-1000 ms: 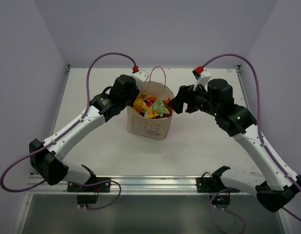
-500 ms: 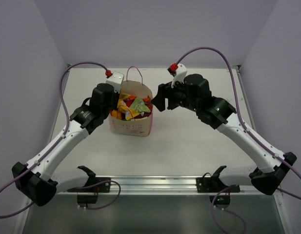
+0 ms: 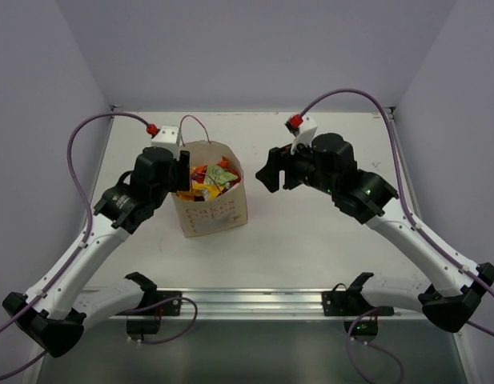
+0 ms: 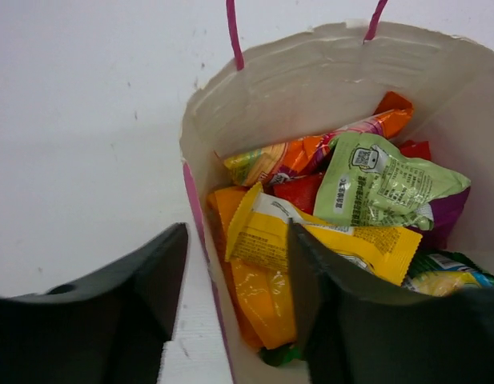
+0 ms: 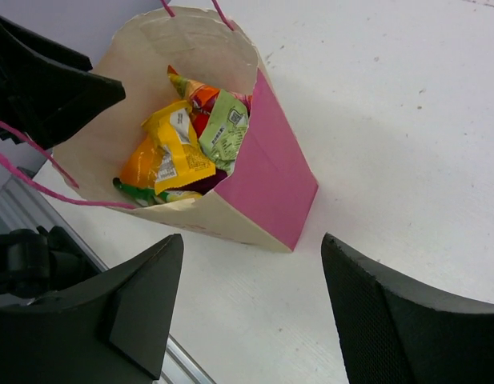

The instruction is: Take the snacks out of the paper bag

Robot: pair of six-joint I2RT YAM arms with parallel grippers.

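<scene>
White counter (image 3: 311, 232), paper bag (image 3: 213, 214) upright left of centre, snacks (image 4: 351, 192) heaped inside. Left claw (image 4: 234, 240) straddles its wall, jaws apart; right claw (image 5: 251, 248) hangs beside, spread, empty. Danger: a clumsy pinch could crumple that wall or topple the bag.

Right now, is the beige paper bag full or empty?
Full: the beige paper bag holds a pile of glossy yellow, green, orange snack packets.
</scene>
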